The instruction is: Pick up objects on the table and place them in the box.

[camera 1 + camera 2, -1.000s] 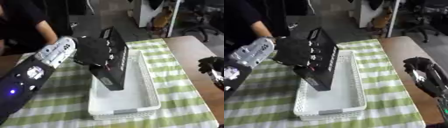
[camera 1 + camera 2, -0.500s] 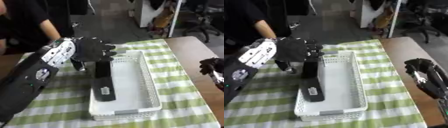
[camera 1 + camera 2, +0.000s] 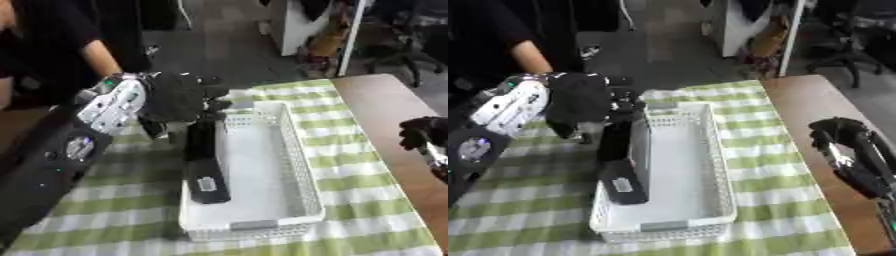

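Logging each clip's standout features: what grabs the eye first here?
A long black object stands on edge along the left wall of the white basket, centre of the green-checked cloth. The left hand hovers at its far end; the right hand idles at the right edge.

The left hand (image 3: 179, 97) is smeared by blur, so its fingers run together and it cannot be told whether they touch the black object (image 3: 203, 160) below them. The top end of that object is hidden behind the hand. A small pale label (image 3: 206, 184) on the object's lower end is too small to read. The right hand (image 3: 852, 150) is cut off by the right edge in the left eye view and runs off the bottom right corner in the right eye view; its fingers are half curled. The white basket (image 3: 297, 165) hides the worktop (image 3: 367, 150) beneath it.
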Robot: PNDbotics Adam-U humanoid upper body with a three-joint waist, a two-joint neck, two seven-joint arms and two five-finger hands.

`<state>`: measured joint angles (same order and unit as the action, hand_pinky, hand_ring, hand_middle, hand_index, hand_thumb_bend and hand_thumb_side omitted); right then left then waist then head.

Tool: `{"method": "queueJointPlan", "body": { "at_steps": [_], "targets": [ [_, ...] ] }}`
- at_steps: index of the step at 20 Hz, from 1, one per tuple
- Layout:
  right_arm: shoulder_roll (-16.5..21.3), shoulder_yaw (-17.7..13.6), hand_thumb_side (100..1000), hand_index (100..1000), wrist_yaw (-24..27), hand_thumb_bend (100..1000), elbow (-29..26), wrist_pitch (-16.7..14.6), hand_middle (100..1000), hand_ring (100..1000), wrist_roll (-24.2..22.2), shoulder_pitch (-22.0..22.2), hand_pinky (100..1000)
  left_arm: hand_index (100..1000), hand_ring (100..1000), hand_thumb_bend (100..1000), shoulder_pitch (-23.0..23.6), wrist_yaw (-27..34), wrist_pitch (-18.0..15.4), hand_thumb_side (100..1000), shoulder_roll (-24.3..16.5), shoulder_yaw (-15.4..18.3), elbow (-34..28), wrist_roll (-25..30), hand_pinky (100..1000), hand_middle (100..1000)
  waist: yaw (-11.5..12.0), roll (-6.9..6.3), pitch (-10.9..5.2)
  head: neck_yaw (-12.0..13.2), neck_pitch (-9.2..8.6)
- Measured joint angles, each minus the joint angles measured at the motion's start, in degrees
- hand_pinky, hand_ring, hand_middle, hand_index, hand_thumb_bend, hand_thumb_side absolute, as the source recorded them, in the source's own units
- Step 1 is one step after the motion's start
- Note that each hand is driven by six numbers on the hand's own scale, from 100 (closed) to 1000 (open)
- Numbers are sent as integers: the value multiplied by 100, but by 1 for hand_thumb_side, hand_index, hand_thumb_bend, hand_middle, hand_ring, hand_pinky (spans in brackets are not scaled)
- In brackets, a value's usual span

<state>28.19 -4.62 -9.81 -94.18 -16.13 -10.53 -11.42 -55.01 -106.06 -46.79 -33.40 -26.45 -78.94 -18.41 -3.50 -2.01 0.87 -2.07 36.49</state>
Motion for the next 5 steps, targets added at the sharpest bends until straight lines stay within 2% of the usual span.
{"method": "queueJointPlan", "body": {
  "at_steps": [2,3,5],
  "targets": [
    [0,-7,735,720,-1,248,1,0,562,535,1,2,506,1000,898,911,81,1121,4,330,-249,304,-274,85,900,906,20,0,0,-4,-2],
    [0,-17,736,720,-1,247,1,0,562,535,2,2,507,1000,883,839,154,1814,67,287,-343,488,-364,190,886,906,33,0,0,-5,-4],
    [0,-31,736,720,-3,247,2,4,562,535,9,2,507,1000,875,741,338,3402,379,276,-493,871,-539,525,879,910,46,6,0,-34,-24]
  ]
}}
